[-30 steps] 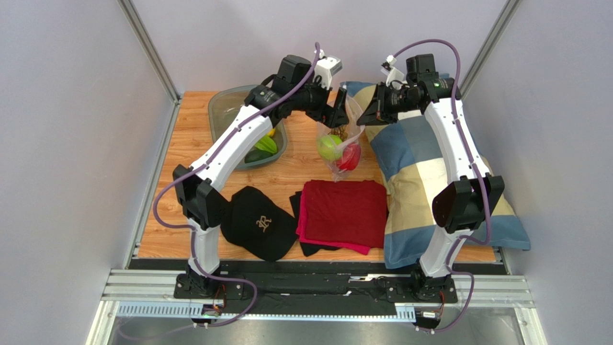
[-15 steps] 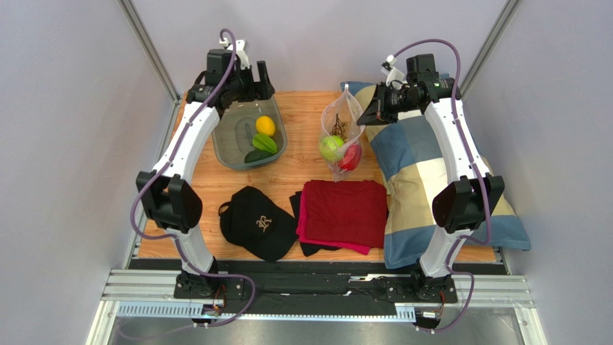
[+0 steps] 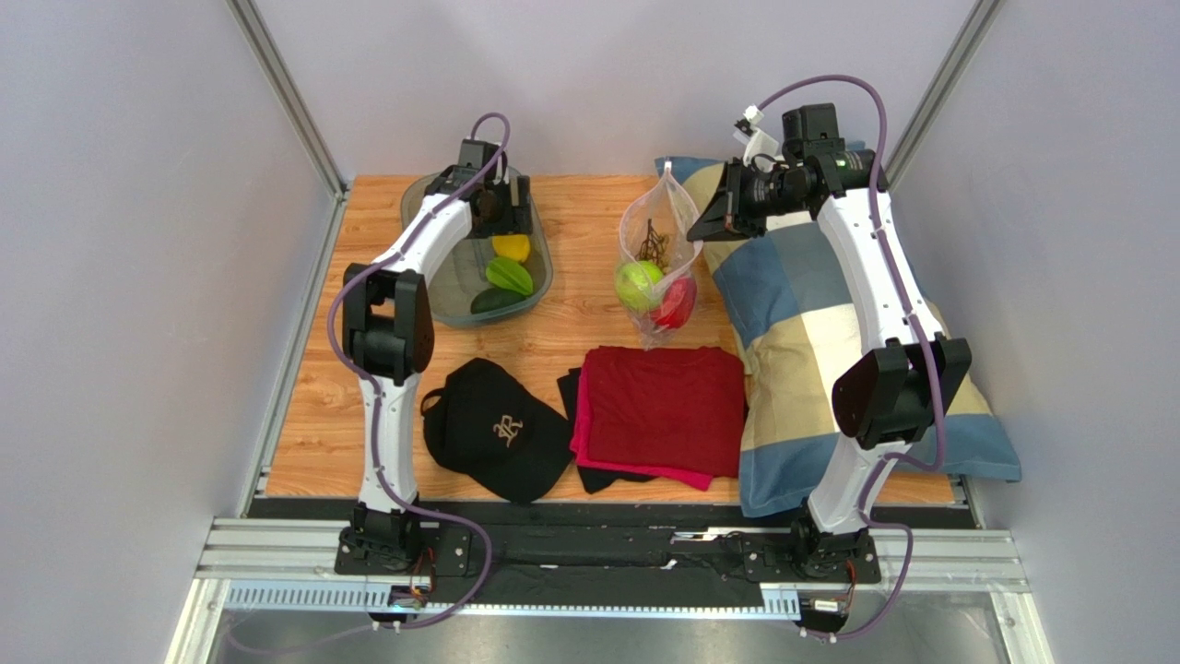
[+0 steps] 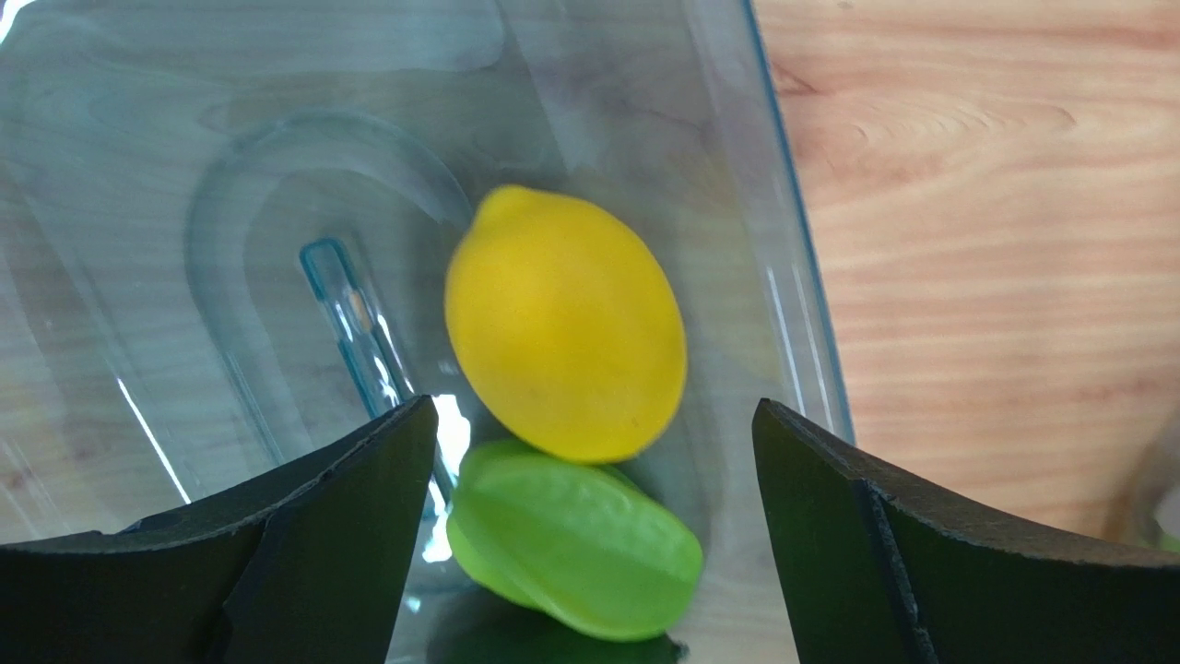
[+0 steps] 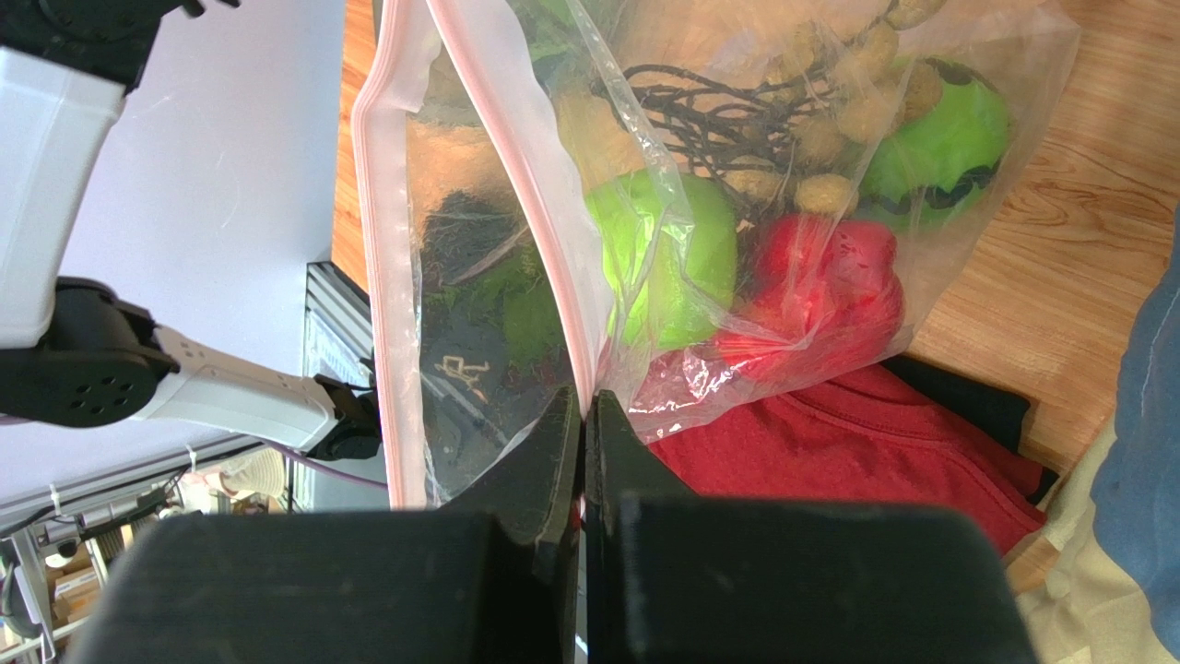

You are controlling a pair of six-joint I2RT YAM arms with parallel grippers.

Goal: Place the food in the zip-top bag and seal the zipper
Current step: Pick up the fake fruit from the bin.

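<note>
The zip-top bag (image 3: 651, 235) hangs upright, mouth open, with my right gripper (image 3: 709, 222) shut on its rim beside the pinkish zipper (image 5: 381, 208). Through the bag (image 5: 471, 277) I see a green apple (image 5: 679, 256), the red pepper (image 5: 817, 284), a second green apple (image 5: 942, 139) and the grape bunch (image 5: 776, 152). My left gripper (image 3: 502, 208) hovers open over the tray (image 3: 443, 277). Its jaws (image 4: 593, 408) straddle the lemon (image 4: 565, 325) and green star fruit (image 4: 575, 540) without touching them. A dark green piece (image 3: 495, 299) lies just beyond.
A black cap (image 3: 496, 429) lies at the near left. A folded red cloth (image 3: 662, 408) rests on a black cloth (image 3: 571, 394) near the middle. A plaid pillow (image 3: 817, 346) fills the right side under the right arm. Grey walls close in the table.
My left arm has left the bag's mouth, swung to the back left and come down over the tray, its jaws narrowing slightly. The right gripper and the bag have held still.
</note>
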